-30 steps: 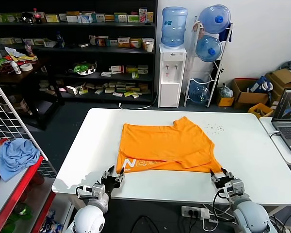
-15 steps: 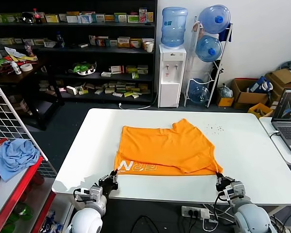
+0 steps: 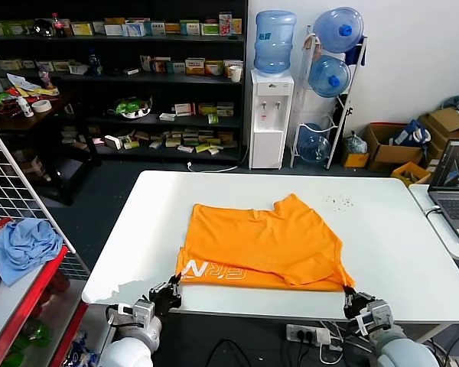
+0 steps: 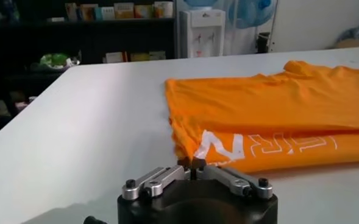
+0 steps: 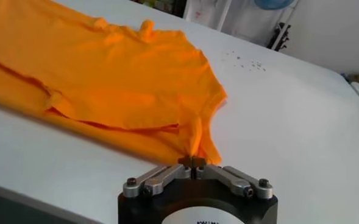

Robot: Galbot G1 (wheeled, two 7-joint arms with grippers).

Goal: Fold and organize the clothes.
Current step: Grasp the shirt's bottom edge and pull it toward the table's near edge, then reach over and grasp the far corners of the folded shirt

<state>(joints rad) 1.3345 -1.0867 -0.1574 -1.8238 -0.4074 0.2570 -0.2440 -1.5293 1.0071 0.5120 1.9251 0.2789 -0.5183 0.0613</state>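
Note:
The orange T-shirt lies partly folded on the white table, with white lettering along its near edge. At the near table edge, my left gripper is shut on the shirt's near left corner. The left wrist view shows that gripper pinching the cloth next to the lettering. My right gripper is shut on the near right corner. In the right wrist view, its tips clamp a bunched point of the shirt.
A laptop sits on a side table at the right. A light blue cloth lies on the red shelf in front of a wire rack at the left. Small specks dot the table's far right. Shelves and a water dispenser stand behind.
Both grippers have shut on the shirt's near corners and drawn back toward the near table edge. The shirt slid with them, and more of its lettering shows.

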